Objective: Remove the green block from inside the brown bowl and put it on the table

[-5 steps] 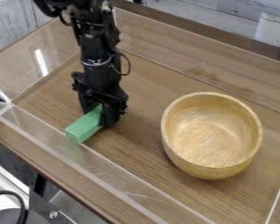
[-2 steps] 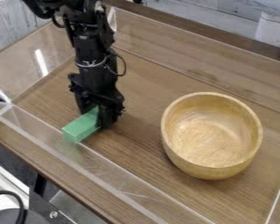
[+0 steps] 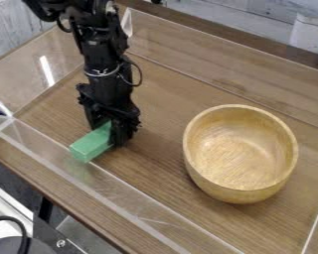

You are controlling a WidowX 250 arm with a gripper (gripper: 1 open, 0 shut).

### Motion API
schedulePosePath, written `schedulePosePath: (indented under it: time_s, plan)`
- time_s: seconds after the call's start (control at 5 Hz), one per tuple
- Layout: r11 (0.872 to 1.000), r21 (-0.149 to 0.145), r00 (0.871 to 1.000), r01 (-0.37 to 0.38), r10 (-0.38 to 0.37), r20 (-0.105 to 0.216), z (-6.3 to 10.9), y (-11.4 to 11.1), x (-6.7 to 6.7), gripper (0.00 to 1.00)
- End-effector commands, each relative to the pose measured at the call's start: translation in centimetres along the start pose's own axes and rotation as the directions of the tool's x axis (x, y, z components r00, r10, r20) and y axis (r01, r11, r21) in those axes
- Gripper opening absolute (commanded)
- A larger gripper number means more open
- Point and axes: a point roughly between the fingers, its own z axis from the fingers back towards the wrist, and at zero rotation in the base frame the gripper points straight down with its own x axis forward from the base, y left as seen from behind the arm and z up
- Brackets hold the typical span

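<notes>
The green block (image 3: 90, 146) lies low at the table (image 3: 162, 189), left of the brown bowl (image 3: 240, 152), near the front acrylic wall. My gripper (image 3: 112, 131) comes down from above and is shut on the block's far end. I cannot tell whether the block's near end touches the tabletop. The bowl stands upright and holds nothing; it is well apart from the gripper, to its right.
Low clear acrylic walls (image 3: 69, 164) run along the table's front and left edges, close to the block. The black arm (image 3: 98, 45) rises toward the upper left. Bare wood lies between the gripper and the bowl.
The gripper with the green block has shifted slightly left and toward the front wall, then held still. The bowl has not moved.
</notes>
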Motion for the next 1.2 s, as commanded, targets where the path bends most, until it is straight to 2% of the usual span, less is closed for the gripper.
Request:
schedulePosePath:
  time_s: [0.0,1.0]
  plan:
    - [1.0,-0.006,1.0,-0.011,0.011,0.008,0.5,0.1,-0.4,0.0]
    - [0.998,-0.057,1.0,0.002,-0.003,-0.021,0.1,-1.3,-1.2,0.0]
